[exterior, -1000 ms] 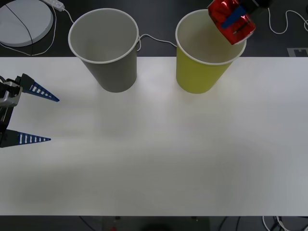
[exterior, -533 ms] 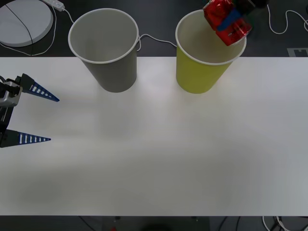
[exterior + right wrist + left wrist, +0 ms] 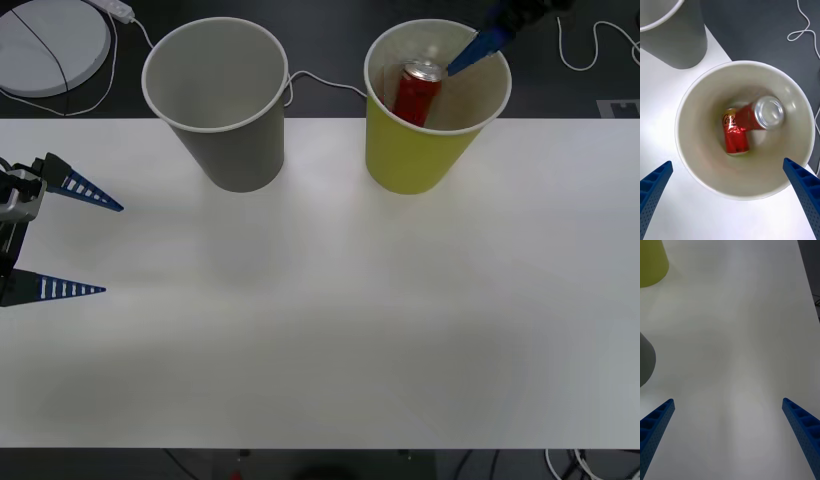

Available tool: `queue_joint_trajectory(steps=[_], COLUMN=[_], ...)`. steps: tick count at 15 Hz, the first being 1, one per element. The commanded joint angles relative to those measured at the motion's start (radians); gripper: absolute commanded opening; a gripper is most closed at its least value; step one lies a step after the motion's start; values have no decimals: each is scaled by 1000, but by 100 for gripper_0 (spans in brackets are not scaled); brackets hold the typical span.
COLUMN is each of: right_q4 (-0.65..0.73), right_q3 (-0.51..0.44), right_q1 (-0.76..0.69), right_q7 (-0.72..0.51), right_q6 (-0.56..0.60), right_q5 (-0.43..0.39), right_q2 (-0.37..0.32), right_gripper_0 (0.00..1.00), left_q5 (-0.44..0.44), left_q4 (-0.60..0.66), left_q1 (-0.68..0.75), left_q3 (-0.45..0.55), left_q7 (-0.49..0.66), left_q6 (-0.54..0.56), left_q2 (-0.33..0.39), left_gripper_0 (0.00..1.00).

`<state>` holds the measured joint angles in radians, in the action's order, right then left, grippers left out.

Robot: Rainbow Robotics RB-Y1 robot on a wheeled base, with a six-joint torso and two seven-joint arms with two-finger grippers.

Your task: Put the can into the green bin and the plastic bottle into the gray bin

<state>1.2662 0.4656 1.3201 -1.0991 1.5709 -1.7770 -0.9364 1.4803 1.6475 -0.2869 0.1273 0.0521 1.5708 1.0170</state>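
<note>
Lying inside the green bin (image 3: pixel 415 160), the can (image 3: pixel 415 92) sits below the spread right pincer (image 3: pixel 730 187).

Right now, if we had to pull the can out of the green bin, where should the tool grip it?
The can leans top-up inside the green bin, whose walls block any side approach. So probably grip just below its silver top, coming straight down through the mouth. The right tool hovers open above it.
</note>
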Motion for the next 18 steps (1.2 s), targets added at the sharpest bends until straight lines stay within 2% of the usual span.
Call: queue_joint_trajectory(steps=[1,4,9,11,16,18], right_q4=[50,127,185,217,415,476], right_q3=[-15,-77,-165,-197,-426,-510], right_q1=[-36,-104,-254,-312,-598,-726], right_q7=[24,64,312,389,538,598], right_q6=[0,0,0,0,0,0], right_q5=[73,148,344,396,426,442], right_q2=[-44,-90,-165,-185,-193,-170], right_gripper_0=[100,100,100,100,100,100], left_q5=[0,0,0,0,0,0], left_q4=[0,0,0,0,0,0], left_q1=[0,0,0,0,0,0], left_q3=[0,0,0,0,0,0], left_q7=[0,0,0,0,0,0], left_q6=[0,0,0,0,0,0], left_q2=[0,0,0,0,0,0], left_gripper_0=[100,100,100,100,100,100])
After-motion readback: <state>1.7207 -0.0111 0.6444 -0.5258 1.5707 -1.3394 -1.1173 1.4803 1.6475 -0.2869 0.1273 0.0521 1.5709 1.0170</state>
